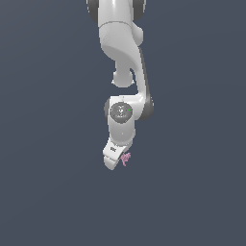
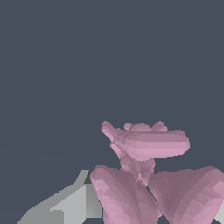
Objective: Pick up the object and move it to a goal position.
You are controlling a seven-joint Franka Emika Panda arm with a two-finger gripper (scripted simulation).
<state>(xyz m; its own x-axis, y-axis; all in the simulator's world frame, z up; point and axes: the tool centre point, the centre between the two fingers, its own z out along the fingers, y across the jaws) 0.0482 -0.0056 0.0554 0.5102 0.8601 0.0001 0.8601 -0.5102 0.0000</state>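
Open, featureless dark grey space surrounds the white gripper (image 1: 116, 161) on every side; nothing stands in its way. The only thing close by is the small pink object (image 1: 126, 158) (image 2: 144, 175), right at its fingertips.

You see the pink object (image 2: 148, 175) looming large, touching a grey finger (image 2: 74, 203) against plain dark ground.

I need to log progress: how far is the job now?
Done: the gripper has reached the pink object, which fills the wrist view. In hand: it seems to sit between the fingers; lifting is unclear. Left: moving it to the goal, which no view shows.
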